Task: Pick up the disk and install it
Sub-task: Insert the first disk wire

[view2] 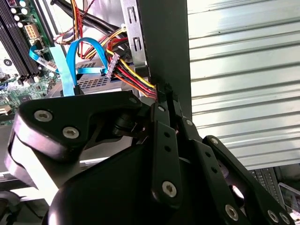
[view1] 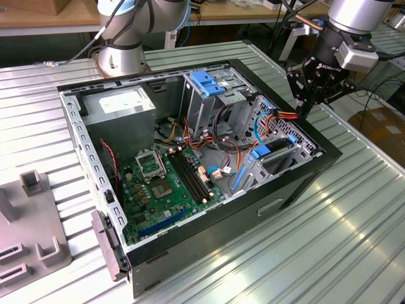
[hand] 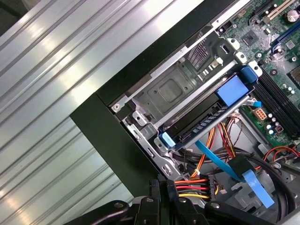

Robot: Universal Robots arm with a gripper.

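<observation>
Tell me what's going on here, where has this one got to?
A single robot arm is working over an open computer case on a ribbed metal table. The disk, framed by its blue rail, already sits in the drive bay at the case's corner, not in the gripper. The gripper hangs just above that corner, its tip right at the bundle of red, yellow and orange power wires beside the bay. It grips them.
</observation>
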